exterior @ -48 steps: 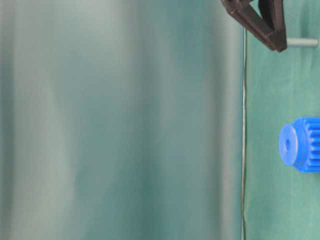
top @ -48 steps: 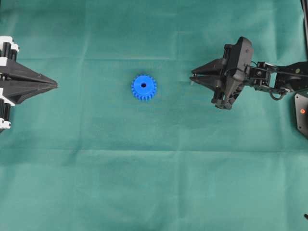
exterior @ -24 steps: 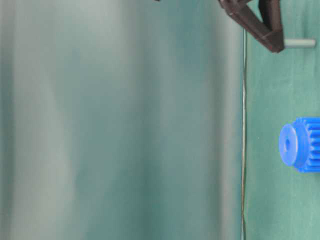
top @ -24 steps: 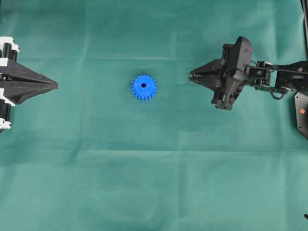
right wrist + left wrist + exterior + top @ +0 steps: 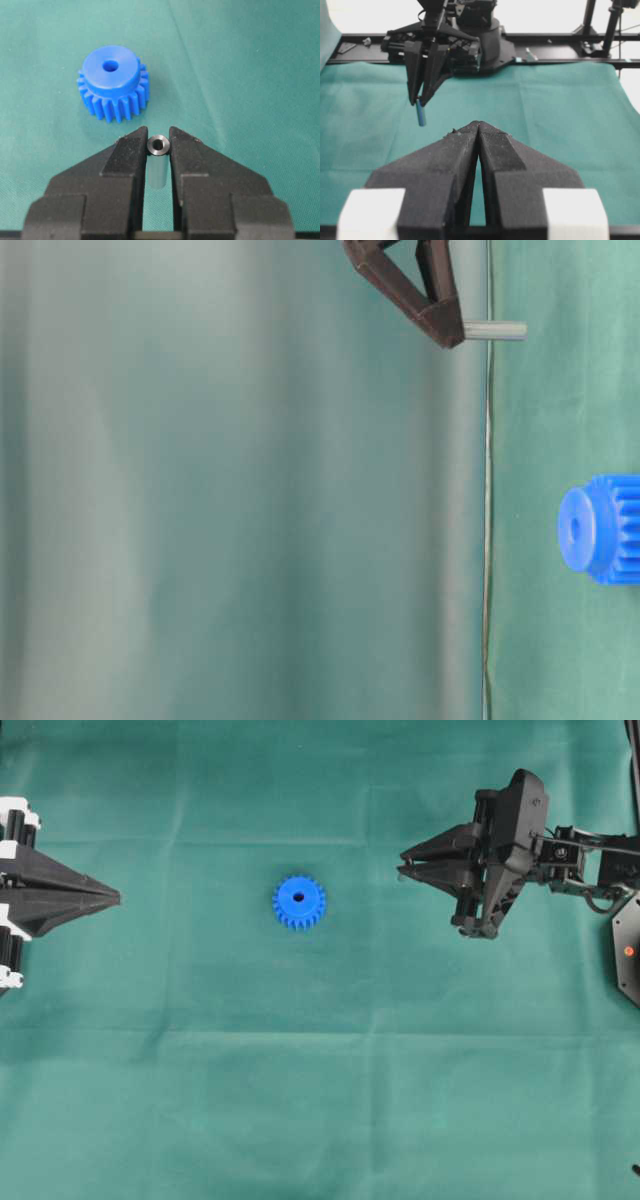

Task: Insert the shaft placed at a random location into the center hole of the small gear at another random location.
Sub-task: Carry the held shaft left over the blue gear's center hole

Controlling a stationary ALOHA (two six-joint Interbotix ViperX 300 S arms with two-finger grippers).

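- Green cloth (image 5: 200,1100) covers the whole work surface; dark frame rails and the other arm's base show at the back in the left wrist view.
- small gear (image 5: 298,901) lies flat mid-cloth, hub up, nothing touching it. center hole (image 5: 109,65) is open and unobstructed.
- right gripper (image 5: 402,870) sits well to the right of the gear in the overhead view, fingers clamped on the shaft (image 5: 158,146).
- Right wrist view: the shaft is pinched between the two fingertips, its ringed end facing the camera, its body running down below the tips.
- Table-level view: the shaft (image 5: 494,330) sticks out past the fingertips, clear of the cloth, so it is held in the air and points down toward the table.
- left gripper (image 5: 116,898) is parked at the left edge, fingers pressed together with nothing between them, well apart from the gear.
- Progress: the pick is done, with the shaft grasped and lifted.
- Left to do: carry the shaft over the gear, line its lower end up with the center hole, lower it in, release.
- The shaft is not yet above the gear; in the right wrist view the gear sits ahead of the fingertips, with clear cloth between.
- Judgement: roughly the halfway point; fine alignment with a shaft-wide hole is the hard part.
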